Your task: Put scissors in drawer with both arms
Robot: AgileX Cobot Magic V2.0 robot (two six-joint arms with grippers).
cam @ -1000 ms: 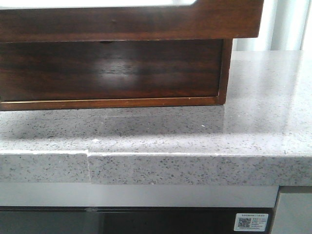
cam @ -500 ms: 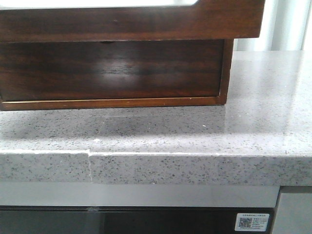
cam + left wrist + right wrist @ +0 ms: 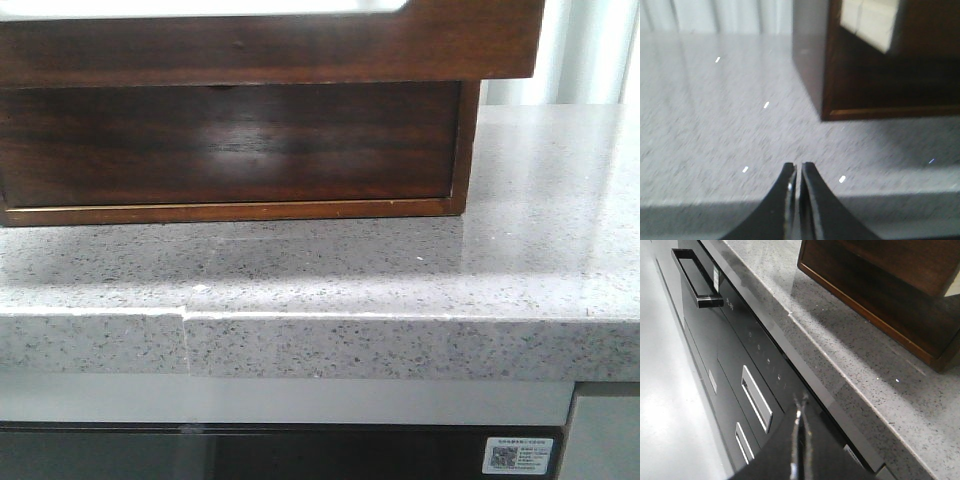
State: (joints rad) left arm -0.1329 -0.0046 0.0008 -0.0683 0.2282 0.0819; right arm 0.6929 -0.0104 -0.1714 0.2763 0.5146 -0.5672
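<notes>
Presently, the scene reads as follows.
Drawer (image 3: 230, 40): wide, dark-brown glossy front, projecting out over the lower body of the wooden cabinet (image 3: 230, 150); only its lower band and a corner of the top-edge cutout are visible in the front view.
Long axis: horizontal, parallel to the counter edge; the face points toward the robot.
Handling, judged: stiff, fairly heavy wood with a slick varnish, so pads may slip on the flat face; the cutout rim looks like the safest hold, pulled straight outward.
Position relative to left gripper (image 3: 799, 172): cabinet ahead of the fingertips and off to one side, well apart, above the speckled counter (image 3: 715, 125).
Left gripper state: jaws pressed together, holding nothing.
Right gripper (image 3: 800, 412): fingers closed, empty, hanging below the counter edge beside a black appliance front (image 3: 740, 360); cabinet beyond and above it.
Scissors: not visible in any view.
</notes>
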